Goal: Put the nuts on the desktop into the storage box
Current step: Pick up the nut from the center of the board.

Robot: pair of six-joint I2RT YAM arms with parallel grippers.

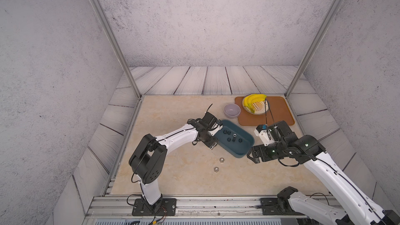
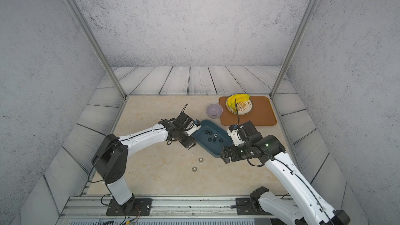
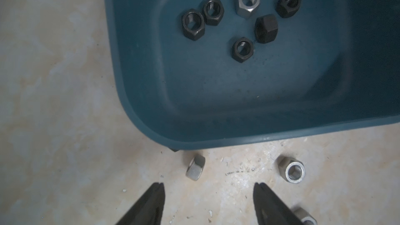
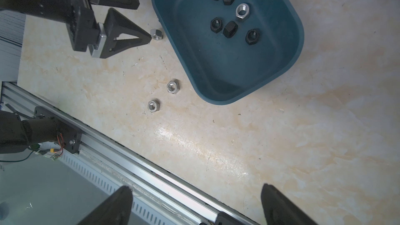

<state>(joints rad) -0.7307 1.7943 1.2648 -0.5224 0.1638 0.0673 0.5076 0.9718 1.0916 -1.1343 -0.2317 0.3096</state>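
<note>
1. Two tips of the left claw stand half apart, empty, low over the desk.
2. Centre them on the on-edge silvery nut just ahead, beside the storage box corner, then pinch its flats.
3. Right claw, wide and empty, should hold clear.

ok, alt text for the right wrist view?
Teal storage box on the cream desktop holds six nuts, five black, one silver. Three silver nuts lie outside it; the open left gripper has one fingertip beside the nearest.

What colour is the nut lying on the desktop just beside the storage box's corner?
Silvery grey; the nut shows best in the left wrist view.
</note>
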